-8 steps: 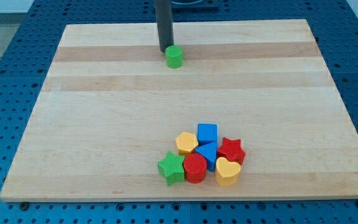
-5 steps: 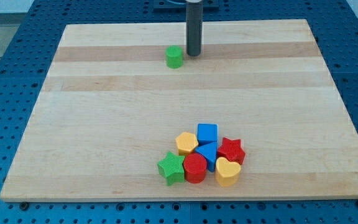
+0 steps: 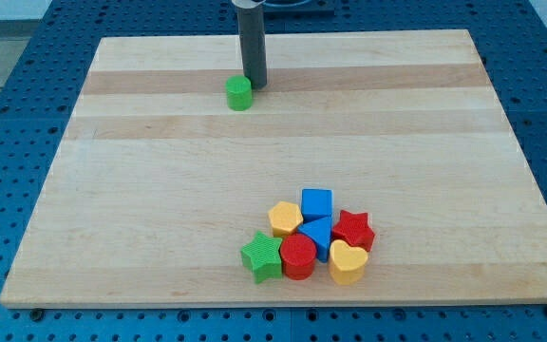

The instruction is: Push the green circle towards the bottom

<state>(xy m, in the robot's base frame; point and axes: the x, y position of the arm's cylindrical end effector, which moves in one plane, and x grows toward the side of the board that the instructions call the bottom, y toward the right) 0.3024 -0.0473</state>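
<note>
The green circle [image 3: 239,93] is a small green cylinder near the top of the wooden board [image 3: 160,190], left of centre. My tip [image 3: 254,86] stands just to its upper right, touching or almost touching its edge. The dark rod rises straight up out of the view's top.
A cluster of blocks lies near the view's bottom, right of centre: a green star [image 3: 261,257], a red circle [image 3: 298,256], a yellow heart [image 3: 348,262], a red star [image 3: 353,230], two blue blocks [image 3: 317,203] [image 3: 317,234] and a yellow hexagon [image 3: 284,218].
My tip swung from the circle's upper left to its right, then came back left. The green circle has slid left and slightly down. The cluster has not moved.
</note>
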